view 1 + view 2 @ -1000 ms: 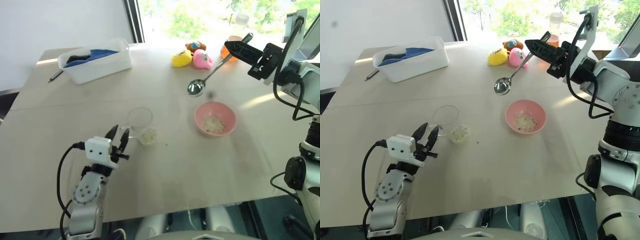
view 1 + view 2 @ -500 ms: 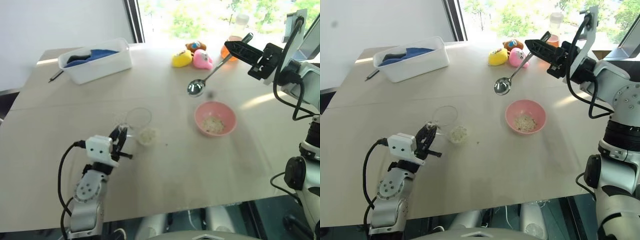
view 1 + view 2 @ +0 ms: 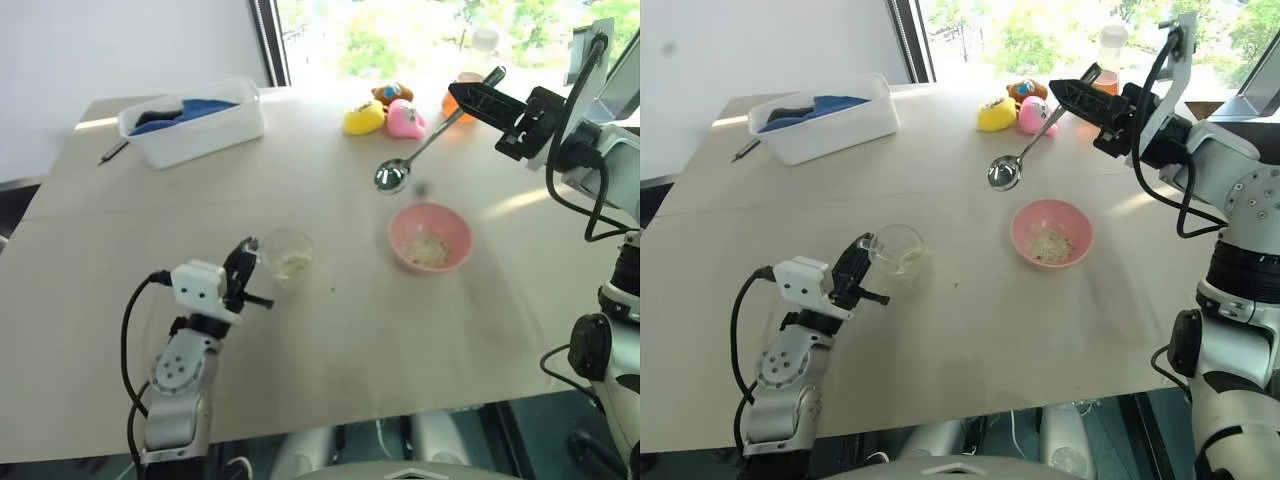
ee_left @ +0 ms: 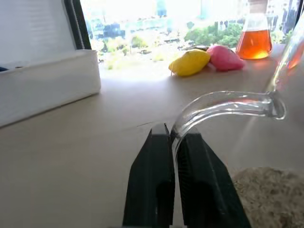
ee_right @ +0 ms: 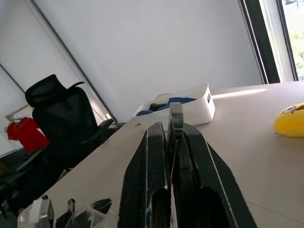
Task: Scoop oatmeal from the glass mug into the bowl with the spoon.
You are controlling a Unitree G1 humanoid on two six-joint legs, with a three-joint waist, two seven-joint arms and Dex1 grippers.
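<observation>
- The oatmeal (image 4: 271,192) is loose, light and crumbly. A small heap lies in the glass mug (image 3: 286,255), and some already sits in the bowl (image 3: 430,238). It will probably spill with any jolt.
- The glass mug is tipped and lifting off the table (image 3: 350,330), near the front left. It is thin, clear and smooth, so likely slippery and fragile. Its small side handle is the natural place to take hold.
- The left hand (image 4: 173,137) is pressed together on that handle, pinching the glass loop between its fingers.
- The pink bowl stands well apart to the right, light and shallow, so probably easy to nudge.
- The spoon (image 3: 395,174) is stiff, slim metal, raised above the table behind the bowl. The right hand (image 5: 170,129) pinches its long handle near the end.
- A white tub (image 3: 195,122), toys (image 3: 385,115) and a flask (image 4: 253,39) lie along the far edge.
</observation>
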